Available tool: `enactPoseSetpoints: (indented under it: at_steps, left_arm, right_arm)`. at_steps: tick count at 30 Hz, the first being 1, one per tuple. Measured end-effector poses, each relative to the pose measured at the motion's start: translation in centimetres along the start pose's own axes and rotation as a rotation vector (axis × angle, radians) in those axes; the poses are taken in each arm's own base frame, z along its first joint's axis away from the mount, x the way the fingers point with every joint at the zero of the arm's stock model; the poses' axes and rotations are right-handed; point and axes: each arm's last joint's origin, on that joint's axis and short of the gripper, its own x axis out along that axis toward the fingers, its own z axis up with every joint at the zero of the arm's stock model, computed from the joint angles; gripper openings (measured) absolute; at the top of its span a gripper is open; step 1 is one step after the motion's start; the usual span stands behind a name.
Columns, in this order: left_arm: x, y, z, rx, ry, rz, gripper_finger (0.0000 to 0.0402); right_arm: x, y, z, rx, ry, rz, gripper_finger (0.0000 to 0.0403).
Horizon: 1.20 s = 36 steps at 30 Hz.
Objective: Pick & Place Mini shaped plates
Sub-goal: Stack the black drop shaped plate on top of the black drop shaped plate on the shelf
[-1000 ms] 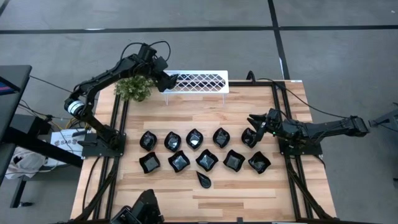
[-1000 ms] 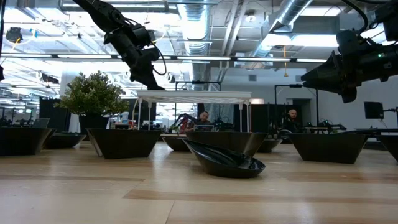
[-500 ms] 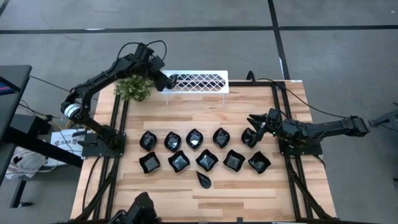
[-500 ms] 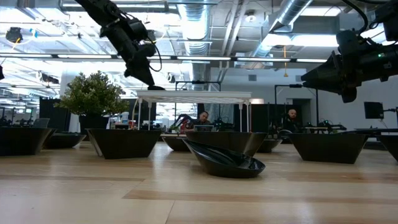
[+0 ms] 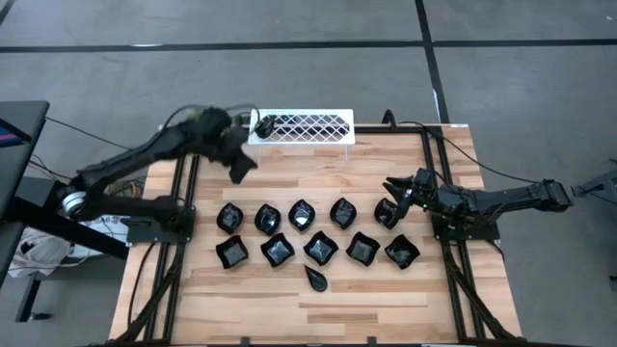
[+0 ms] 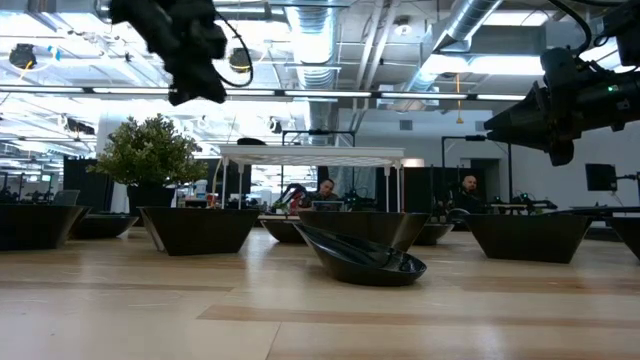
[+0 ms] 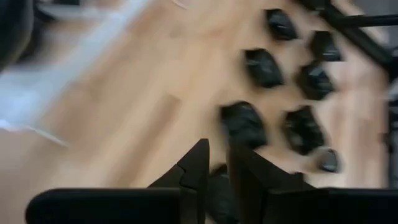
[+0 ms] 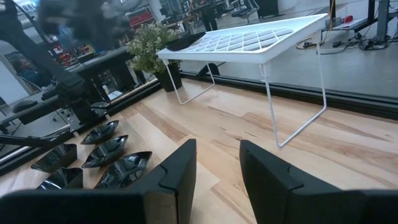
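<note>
From above, the left gripper [image 5: 236, 166] hangs over bare wood between the white rack [image 5: 301, 126] and the rows of small black plates [image 5: 302, 214]; it is blurred there, so its fingers cannot be judged from this view. One plate [image 5: 265, 123] already sits on the rack's left end. The others lie in two rows mid-table, with a single teardrop plate [image 5: 316, 278] nearer the front edge. The right gripper [image 5: 397, 189] waits just beside the right end of the back row.

At table height, the left arm is high above the plant [image 6: 150, 152], and the teardrop plate lies closest to the camera.

Past the left wrist, the fingers [image 7: 194, 171] stand close together with a narrow gap and nothing between them, and plates lie spread below.

Past the right wrist, the fingers [image 8: 179, 167] are spread apart and empty, facing the rack.

My concern is the descent: the plates sit near one another, so nearly closed fingers coming down off-centre could shove a neighbour or tip a rim. Glossy edges may also slip from a shallow pinch.
</note>
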Motion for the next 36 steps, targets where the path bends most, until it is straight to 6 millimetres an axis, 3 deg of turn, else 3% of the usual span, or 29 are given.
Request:
enactPoseSetpoints:
  at_steps: [7, 16, 24, 31, 36]
  left_arm:
    - [0.4, -5.3, -4.6, -0.068, -0.118, -0.176, 0.0056]
    - [2.6, -9.8, -9.0, -0.226, -0.224, -0.259, 0.0056]
    - [5.3, -14.7, -11.2, -0.322, -0.226, -0.328, 0.0055]
    - [8.4, -17.2, -12.8, -0.413, -0.176, -0.385, 0.0039]
    - [9.5, -19.7, -12.6, -0.464, -0.145, -0.430, 0.0025]
  right_arm:
    - [0.0, 0.0, 0.1, 0.006, -0.008, 0.003, 0.0119]
    - [0.0, 0.1, 0.3, 0.020, -0.024, 0.012, 0.0119]
    - [0.0, 0.2, 0.3, 0.024, -0.013, 0.035, 0.0119]
    - [0.0, 0.5, 0.1, 0.033, 0.033, 0.132, 0.0119]
    - [0.0, 0.4, 0.1, 0.030, 0.037, 0.129, 0.0119]
